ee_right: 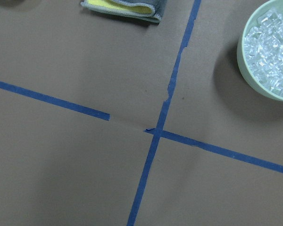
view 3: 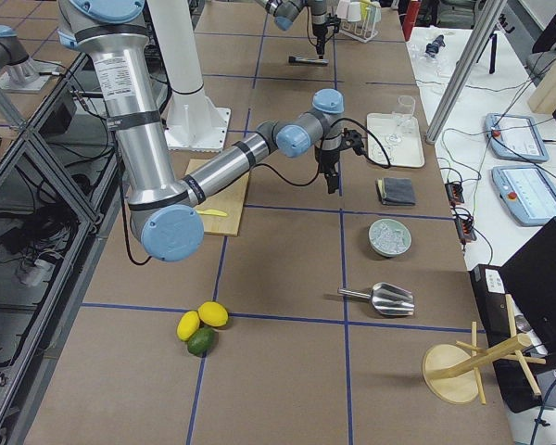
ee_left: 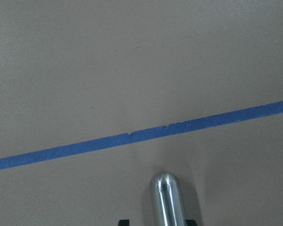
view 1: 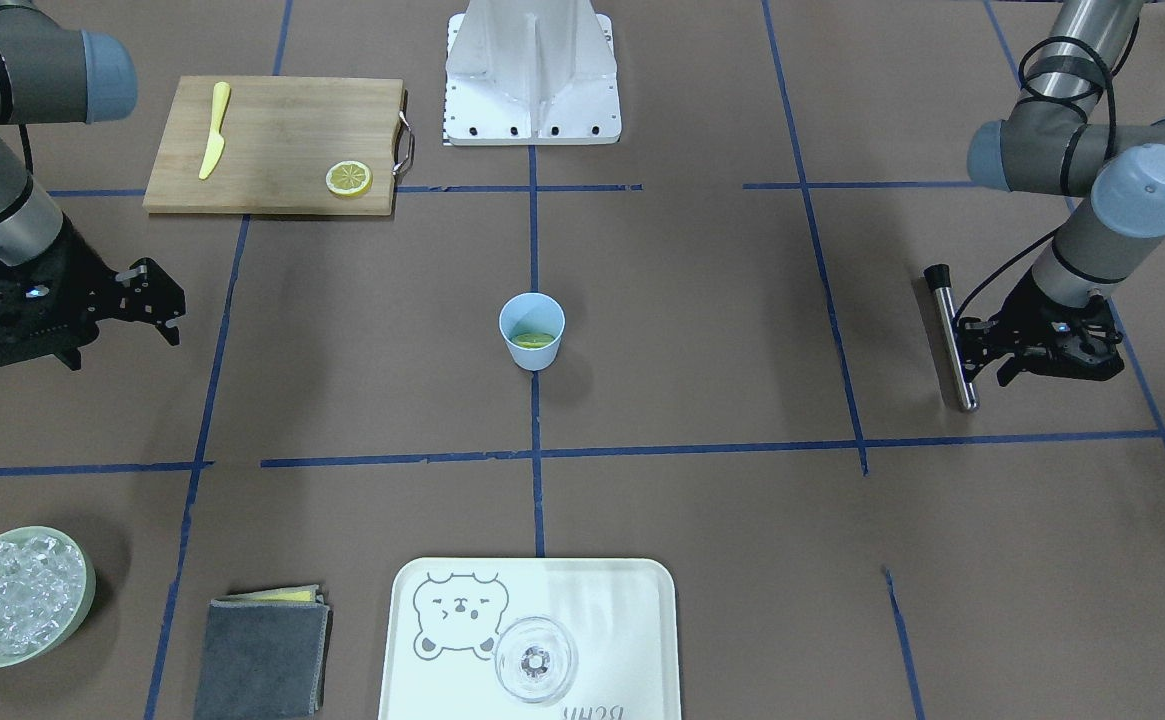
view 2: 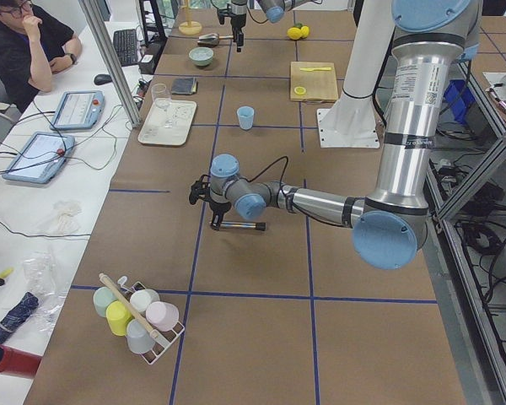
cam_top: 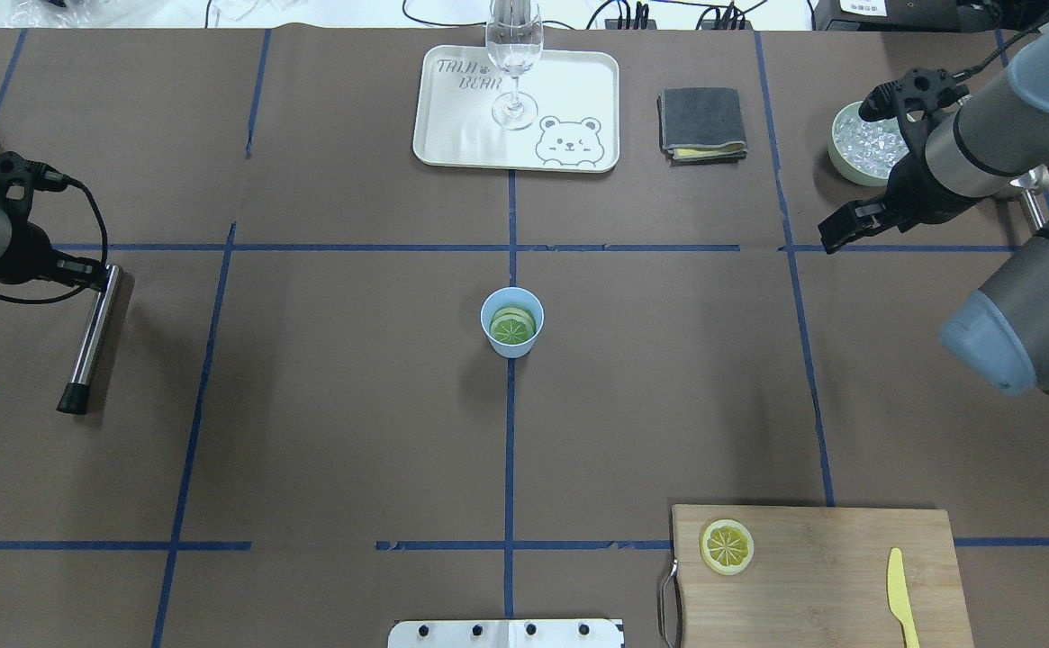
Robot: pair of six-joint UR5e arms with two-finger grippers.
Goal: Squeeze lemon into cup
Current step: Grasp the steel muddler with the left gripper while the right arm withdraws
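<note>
Yellow lemon, a thin slice, lies flat on the wooden board, at 5 o'clock from the cup seen from overhead.
Its rind is yellow, the flesh pale and segmented. Being so flat, it may slip from the fingers, I think, and the light cup, already holding greenish slices, may tip if bumped. The right gripper is spread, empty. The left gripper has its jaws apart around a metal rod.
</note>
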